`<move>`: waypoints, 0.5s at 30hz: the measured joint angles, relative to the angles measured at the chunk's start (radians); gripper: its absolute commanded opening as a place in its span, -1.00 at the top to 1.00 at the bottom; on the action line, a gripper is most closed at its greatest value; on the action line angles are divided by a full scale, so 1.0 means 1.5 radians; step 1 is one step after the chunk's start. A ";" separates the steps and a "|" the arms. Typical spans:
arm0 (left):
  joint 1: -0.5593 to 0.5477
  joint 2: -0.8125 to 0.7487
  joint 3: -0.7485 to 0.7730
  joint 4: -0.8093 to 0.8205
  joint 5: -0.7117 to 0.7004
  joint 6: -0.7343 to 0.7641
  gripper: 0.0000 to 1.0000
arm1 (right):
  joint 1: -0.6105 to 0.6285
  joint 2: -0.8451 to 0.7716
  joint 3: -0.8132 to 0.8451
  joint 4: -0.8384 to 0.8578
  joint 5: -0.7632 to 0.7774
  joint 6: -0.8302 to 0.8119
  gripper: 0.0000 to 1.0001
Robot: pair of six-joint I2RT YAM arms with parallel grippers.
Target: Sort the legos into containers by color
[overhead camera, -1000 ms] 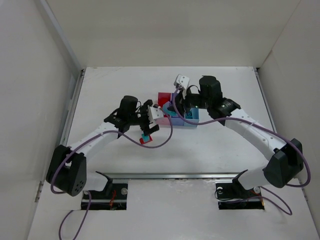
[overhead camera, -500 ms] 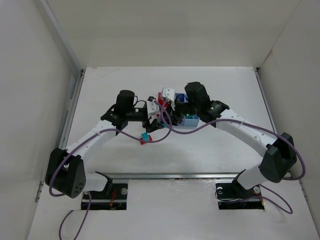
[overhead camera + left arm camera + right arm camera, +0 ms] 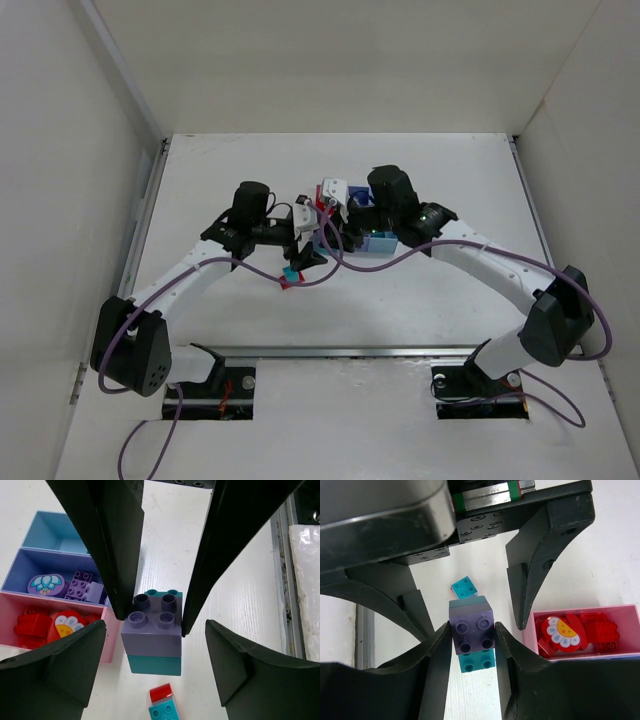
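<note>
White tabletop [image 3: 450, 180] carries the containers [image 3: 50, 551] near its middle. Just beside their pink end, the right gripper [image 3: 470, 640] pinches a purple-on-teal clump [image 3: 152, 647] by its purple brick. The left gripper [image 3: 155, 627] has its fingers spread either side, not touching. I judge this the separating step: next the left must clamp the teal brick and pull.

- Probably a robotics lab test cell, though nothing beyond the enclosure shows.
- Plain white panels [image 3: 60, 200] wall a bare white table [image 3: 450, 170] on 3 sides.
- 2 robot arms [image 3: 190, 272] are bolted beside a metal rail [image 3: 340, 351], trailing purple cables [image 3: 385, 265].
</note>
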 measured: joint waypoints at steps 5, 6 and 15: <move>0.000 0.000 0.000 0.000 -0.006 0.004 0.01 | 0.003 -0.003 -0.001 0.001 0.003 0.003 1.00; 0.000 -0.001 0.000 0.000 -0.008 0.004 0.31 | 0.003 -0.003 -0.002 0.001 0.003 0.003 1.00; -0.001 -0.005 0.000 0.003 -0.010 -0.002 1.00 | 0.003 -0.017 -0.006 0.003 0.025 -0.003 1.00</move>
